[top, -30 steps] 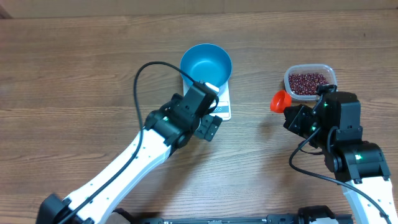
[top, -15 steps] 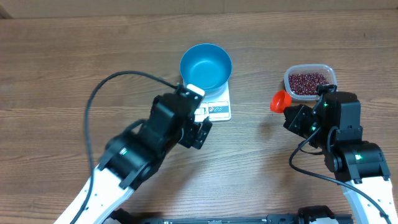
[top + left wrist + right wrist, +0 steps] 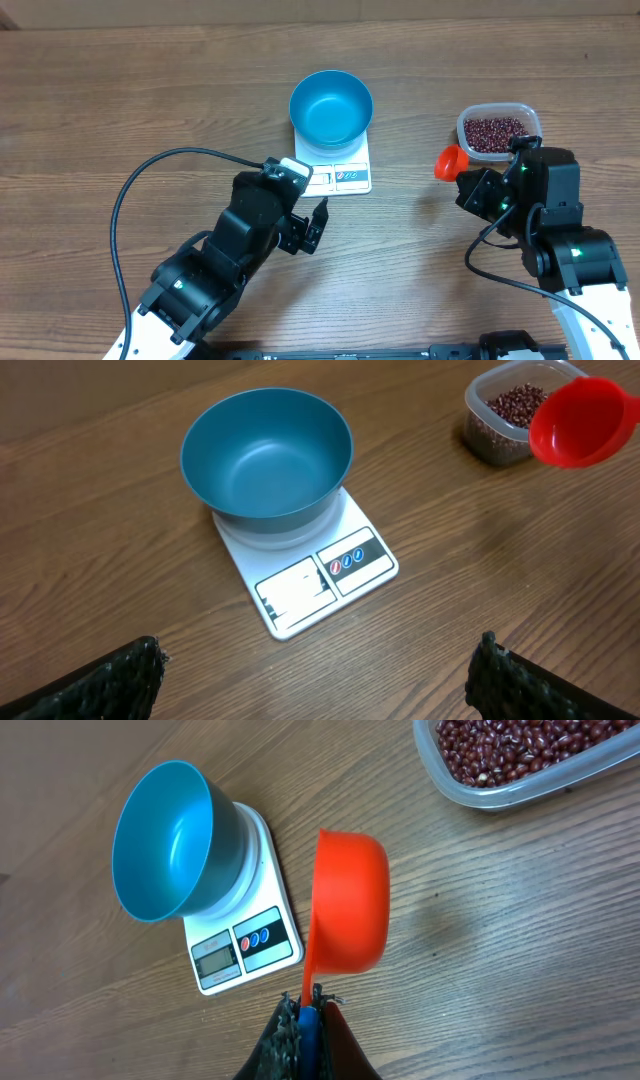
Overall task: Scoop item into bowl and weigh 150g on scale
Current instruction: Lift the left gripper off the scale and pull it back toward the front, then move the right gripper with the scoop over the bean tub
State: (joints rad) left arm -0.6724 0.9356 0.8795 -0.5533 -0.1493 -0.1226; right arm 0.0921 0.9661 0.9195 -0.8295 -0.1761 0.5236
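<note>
The blue bowl (image 3: 331, 107) stands empty on the white scale (image 3: 345, 178) at the middle back of the table. The item, dark red beans (image 3: 494, 129), fills a clear tub (image 3: 528, 112) at the right. My right gripper (image 3: 305, 1010) is shut on the handle of a red scoop (image 3: 350, 900), whose empty cup (image 3: 450, 162) hangs tilted on its side just left of the tub. My left gripper (image 3: 320, 660) is open over bare wood in front of the scale, with nothing between its fingers (image 3: 120, 678). The left wrist view shows the bowl (image 3: 265, 455), the scale (image 3: 340, 565) and the scoop (image 3: 580, 422).
A black cable (image 3: 160, 170) loops over the table from the left arm. The right arm's body (image 3: 560, 220) stands in front of the tub. Bare wooden table (image 3: 120, 90) lies left of the scale.
My left arm has drawn back from the scale toward the near left, with its gripper still open. The right arm and the scoop have not moved.
</note>
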